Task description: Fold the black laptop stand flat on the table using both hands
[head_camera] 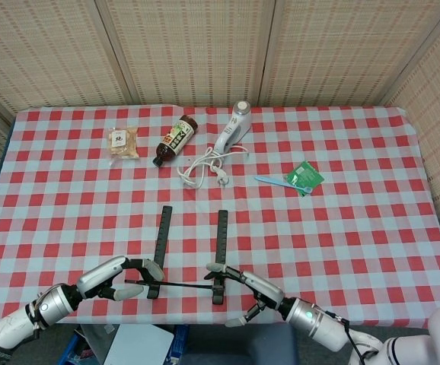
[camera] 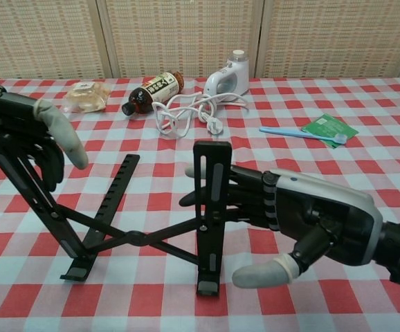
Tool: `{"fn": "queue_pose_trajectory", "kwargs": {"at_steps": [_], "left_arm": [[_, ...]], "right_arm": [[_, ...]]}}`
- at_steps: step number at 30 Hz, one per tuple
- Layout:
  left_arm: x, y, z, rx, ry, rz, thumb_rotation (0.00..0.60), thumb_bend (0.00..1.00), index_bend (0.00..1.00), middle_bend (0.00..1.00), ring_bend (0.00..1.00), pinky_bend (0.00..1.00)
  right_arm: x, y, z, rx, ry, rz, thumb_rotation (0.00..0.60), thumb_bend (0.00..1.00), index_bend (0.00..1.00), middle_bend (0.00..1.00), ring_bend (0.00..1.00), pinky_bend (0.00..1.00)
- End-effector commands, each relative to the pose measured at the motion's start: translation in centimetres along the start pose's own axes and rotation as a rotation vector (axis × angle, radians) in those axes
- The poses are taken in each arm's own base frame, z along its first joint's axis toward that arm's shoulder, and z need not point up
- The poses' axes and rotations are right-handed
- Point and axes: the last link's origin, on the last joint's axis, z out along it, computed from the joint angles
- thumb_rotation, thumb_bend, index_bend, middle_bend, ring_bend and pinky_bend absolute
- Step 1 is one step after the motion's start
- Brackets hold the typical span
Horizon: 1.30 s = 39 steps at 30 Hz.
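The black laptop stand (head_camera: 219, 245) stands unfolded near the table's front edge, its two rails joined by crossed bars (camera: 141, 237). In the chest view its right rail (camera: 211, 207) rises upright and its left rail slants up to the left. My left hand (camera: 30, 128) grips the top of the left rail, with fingers curled round it (head_camera: 119, 277). My right hand (camera: 304, 221) lies just right of the upright rail. Its fingers reach across to the rail's mid-height, the thumb hangs apart below, and it holds nothing (head_camera: 256, 293).
At the back lie a snack packet (head_camera: 122, 142), a brown bottle (head_camera: 174, 140) on its side and a white appliance (head_camera: 231, 131) with a coiled cord (head_camera: 205, 166). A blue toothbrush (head_camera: 281, 182) and a green packet (head_camera: 304, 175) lie to the right. The table's front edge (head_camera: 205, 315) runs right under both hands.
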Motion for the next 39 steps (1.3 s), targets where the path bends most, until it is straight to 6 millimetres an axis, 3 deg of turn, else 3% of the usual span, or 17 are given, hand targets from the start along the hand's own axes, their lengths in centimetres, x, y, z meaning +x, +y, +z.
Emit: {"fn": "queue_pose_trajectory", "kwargs": {"at_steps": [1,17,23,30,39], "left_arm": [[0.0,0.0,0.0,0.001,0.001,0.000,0.231,0.24,0.35,0.33,0.38,0.37],[0.1,-0.3,0.1,0.009,0.005,0.013,0.242,0.24,0.35,0.33,0.38,0.37],[0.3,-0.4,0.1,0.005,0.027,0.050,0.269,0.24,0.35,0.33,0.38,0.37],[0.9,-0.7,-0.2,-0.023,0.096,0.111,0.286,0.24,0.30,0.33,0.37,0.37],[1.7,-1.5,-0.7,-0.039,0.147,0.261,0.261,0.24,0.23,0.29,0.28,0.37]], "right_arm": [[-0.3,0.3,-0.2,-0.028,-0.005,0.057,0.600,0.03,0.07,0.18,0.04,0.09],[-0.8,0.3,-0.8,-0.072,0.002,0.267,0.600,0.05,0.07,0.18,0.04,0.09],[0.0,-0.2,-0.8,-0.045,0.022,0.191,0.600,0.05,0.07,0.18,0.04,0.09],[2.1,-3.0,-1.0,0.010,0.035,0.016,0.600,0.05,0.07,0.18,0.04,0.09],[5.7,-7.8,-1.7,0.045,0.092,-0.147,0.600,0.05,0.07,0.18,0.04,0.09]]}}
